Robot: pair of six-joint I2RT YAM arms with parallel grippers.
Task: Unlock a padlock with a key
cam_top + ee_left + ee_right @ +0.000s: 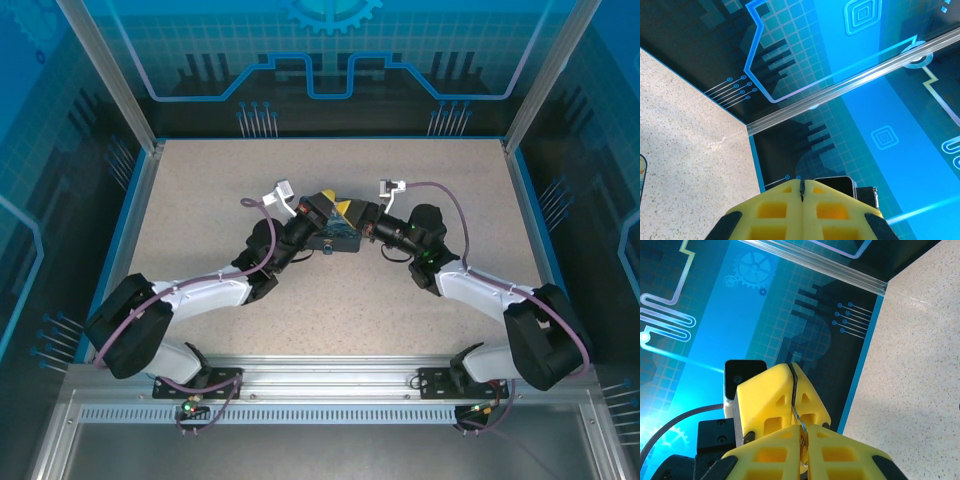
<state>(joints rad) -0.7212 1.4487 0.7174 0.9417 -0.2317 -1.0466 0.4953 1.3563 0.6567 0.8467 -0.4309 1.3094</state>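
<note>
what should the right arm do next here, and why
Probably a firm close of the right gripper, held steady while the left gripper opens and lets go. Both are shut and meet tip to tip, and a thin silvery piece, likely the key, bridges their seams.

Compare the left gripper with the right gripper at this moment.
The right gripper pinches a thin silvery loop, apparently the key, at its seam; the left gripper shows a bare seam in its own wrist view. From above, the left gripper reaches in from the left, the right gripper from the right. Shared: yellow fingers pressed shut, tips nearly meeting over the dark blue box.
</note>
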